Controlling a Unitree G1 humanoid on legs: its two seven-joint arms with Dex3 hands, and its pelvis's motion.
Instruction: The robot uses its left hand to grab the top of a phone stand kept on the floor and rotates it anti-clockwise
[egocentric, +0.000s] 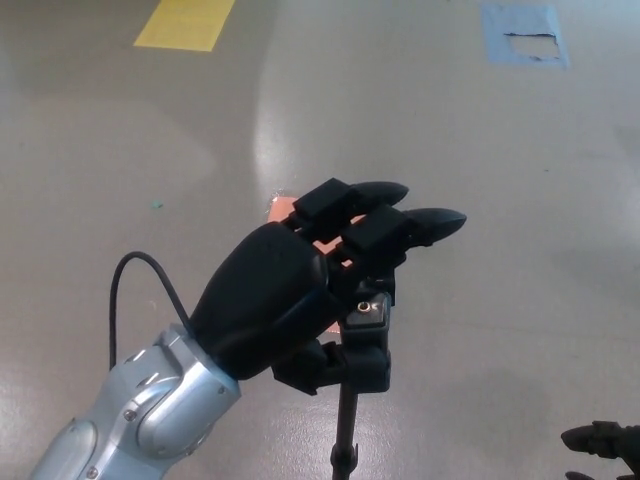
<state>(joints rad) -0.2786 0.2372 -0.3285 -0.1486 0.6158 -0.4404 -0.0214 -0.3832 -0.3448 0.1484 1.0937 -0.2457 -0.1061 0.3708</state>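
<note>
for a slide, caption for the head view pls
Robot's black left hand poised over the black phone stand's top on a grey floor.
</note>
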